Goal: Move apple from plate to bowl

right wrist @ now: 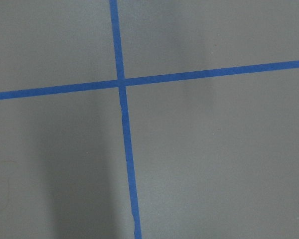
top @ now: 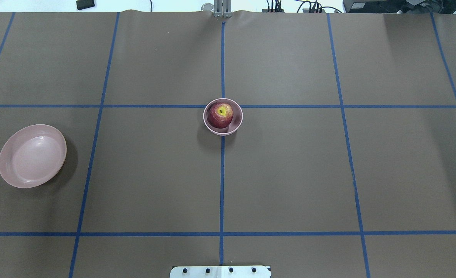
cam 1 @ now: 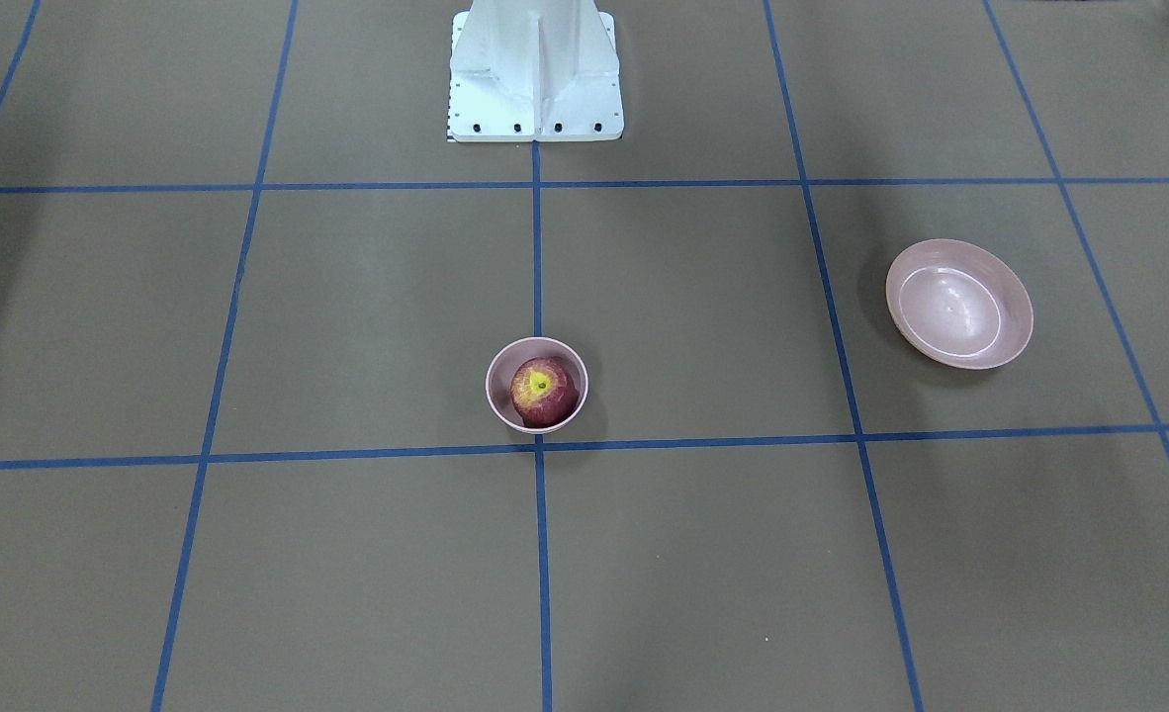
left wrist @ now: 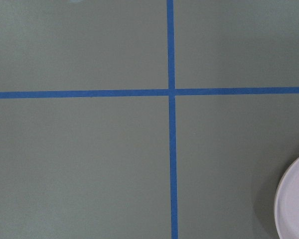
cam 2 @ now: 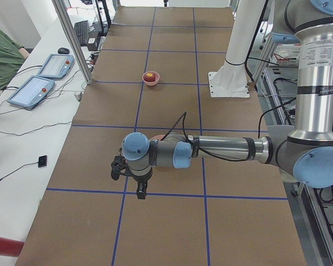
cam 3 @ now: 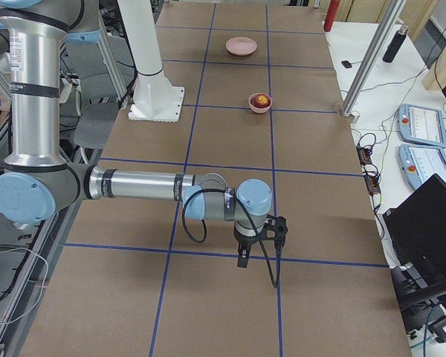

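Observation:
The dark-red apple (cam 1: 544,392) with its yellow-green stem patch up lies inside the small deep pink bowl (cam 1: 501,403) at the table's middle; both also show in the overhead view, the apple (top: 220,115) and the bowl (top: 237,122). The wide pink plate (cam 1: 960,304) stands empty on my left side, also in the overhead view (top: 32,156). Its rim (left wrist: 293,204) shows at the left wrist view's lower right. My left gripper (cam 2: 141,193) hangs above the table beside the plate. My right gripper (cam 3: 242,259) hangs over bare table, far from the bowl. Both grippers are open.
The robot's white base (cam 1: 535,74) stands at the table's near edge. Blue tape lines (top: 222,173) divide the brown table into squares. Pendants (cam 2: 30,91) and cables lie on the side bench beyond the far edge.

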`<control>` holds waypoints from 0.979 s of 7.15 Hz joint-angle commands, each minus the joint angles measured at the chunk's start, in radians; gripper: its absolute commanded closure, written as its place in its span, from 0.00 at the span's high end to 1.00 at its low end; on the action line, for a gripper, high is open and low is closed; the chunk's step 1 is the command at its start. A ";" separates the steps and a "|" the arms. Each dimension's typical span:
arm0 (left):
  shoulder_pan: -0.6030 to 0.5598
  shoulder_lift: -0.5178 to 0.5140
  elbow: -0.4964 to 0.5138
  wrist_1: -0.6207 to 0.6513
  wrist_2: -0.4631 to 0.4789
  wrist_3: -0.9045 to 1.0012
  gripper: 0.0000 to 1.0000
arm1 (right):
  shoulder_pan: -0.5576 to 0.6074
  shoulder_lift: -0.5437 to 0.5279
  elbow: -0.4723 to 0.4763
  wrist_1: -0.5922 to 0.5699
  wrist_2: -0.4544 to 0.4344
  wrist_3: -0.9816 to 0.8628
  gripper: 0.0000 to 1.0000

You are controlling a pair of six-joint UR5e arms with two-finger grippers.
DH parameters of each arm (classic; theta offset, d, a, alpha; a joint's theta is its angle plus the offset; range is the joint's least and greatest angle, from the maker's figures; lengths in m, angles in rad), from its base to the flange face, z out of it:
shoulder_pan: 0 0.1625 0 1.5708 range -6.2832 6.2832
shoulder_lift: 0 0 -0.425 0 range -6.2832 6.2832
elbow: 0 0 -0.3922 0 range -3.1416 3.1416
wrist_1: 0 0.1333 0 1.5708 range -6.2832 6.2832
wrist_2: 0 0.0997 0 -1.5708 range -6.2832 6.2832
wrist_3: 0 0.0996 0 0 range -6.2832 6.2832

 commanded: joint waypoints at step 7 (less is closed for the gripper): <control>0.003 0.001 0.010 0.000 0.002 0.000 0.98 | 0.000 -0.013 0.026 0.000 0.002 0.002 1.00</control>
